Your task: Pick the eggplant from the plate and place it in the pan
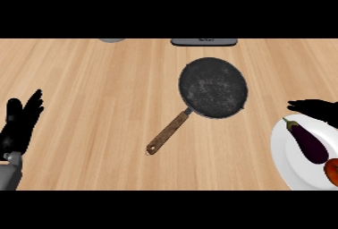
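A dark purple eggplant (309, 142) with a green stem lies on a white plate (284, 152) at the right edge, its stem end pointing toward the far left. A black round pan (213, 87) sits mid-counter, and its brown handle (168, 133) points to the near left. My right hand (317, 108) shows at the right edge just beyond the plate's far rim, fingers stretched leftward and open, a short way from the eggplant's stem end and holding nothing. At the left edge my left hand (19, 125) rests open with its fingers up.
A red-orange item (332, 171) lies on the plate beside the eggplant, cut off by the right edge. A grey round object (112, 40) and a dark flat object (203, 41) sit at the counter's far edge. Bare wood lies between pan and plate.
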